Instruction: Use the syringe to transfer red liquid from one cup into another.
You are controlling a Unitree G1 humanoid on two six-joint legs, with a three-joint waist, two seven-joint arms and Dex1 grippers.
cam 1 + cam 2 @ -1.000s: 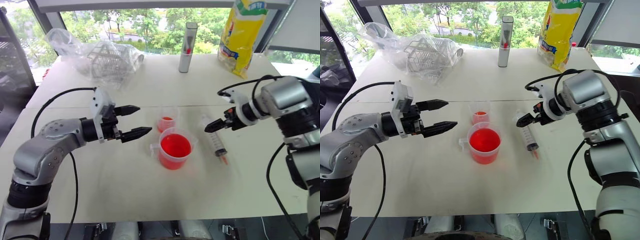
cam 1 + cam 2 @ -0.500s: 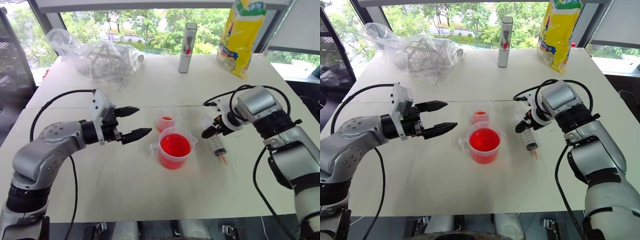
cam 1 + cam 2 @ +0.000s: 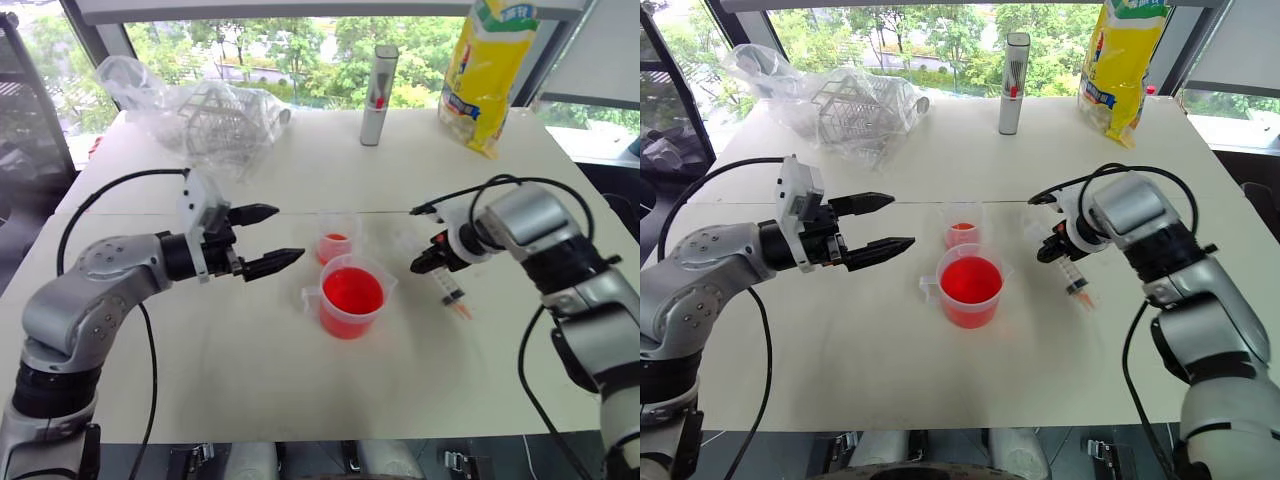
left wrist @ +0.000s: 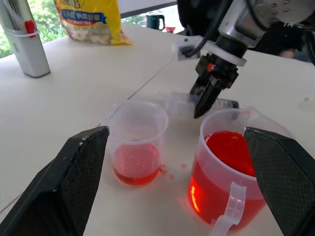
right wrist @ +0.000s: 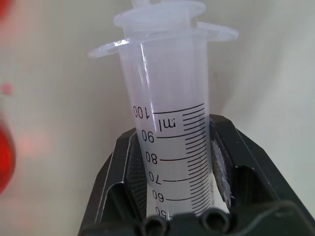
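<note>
Syringe (image 5: 170,147) is clamped between the right gripper's (image 3: 1052,250) fingers, lying low just right of the handled cup (image 3: 970,290), its barrel apparently empty and its orange tip aimed away from the cup. The cup is full of red liquid (image 3: 970,280) and the small cup (image 3: 960,228) just behind it holds only a shallow red layer, so drawing up and discharging seem still ahead; the left gripper (image 3: 262,240) hangs spread and empty left of the cup. Readable print is the barrel's scale, "ml" with 100 down to 60.
</note>
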